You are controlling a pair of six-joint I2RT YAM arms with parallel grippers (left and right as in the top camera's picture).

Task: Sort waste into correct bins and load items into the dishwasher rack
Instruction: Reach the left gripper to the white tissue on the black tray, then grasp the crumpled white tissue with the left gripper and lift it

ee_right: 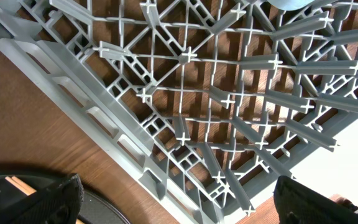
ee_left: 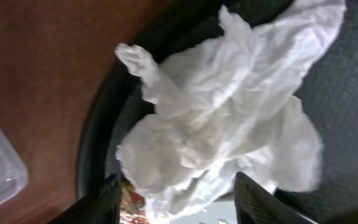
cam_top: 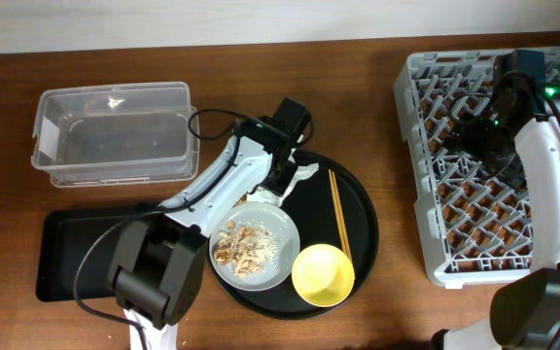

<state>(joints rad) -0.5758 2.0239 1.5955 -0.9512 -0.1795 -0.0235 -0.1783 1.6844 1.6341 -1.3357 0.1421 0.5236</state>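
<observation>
The crumpled white napkin [ee_left: 229,106] lies at the back left rim of the round black tray [cam_top: 363,209]. My left gripper [ee_left: 176,202] is open just over it, one finger on each side; in the overhead view it is at the tray's rim [cam_top: 282,173]. A scrap of brown-and-gold wrapper [ee_left: 131,200] shows by the left finger. The grey plate [cam_top: 278,226] holds food scraps [cam_top: 241,248]. The yellow bowl [cam_top: 323,275] and the chopsticks [cam_top: 338,209] are on the tray. My right gripper [ee_right: 179,205] is open and empty above the grey rack [ee_right: 185,93], which stands at the right in the overhead view [cam_top: 426,146]. The cups are not seen.
The clear tub [cam_top: 115,131] stands at the back left, and the shallow black rectangular tray [cam_top: 71,253] lies in front of it. My left arm reaches across between them and the round tray. My right arm covers part of the rack.
</observation>
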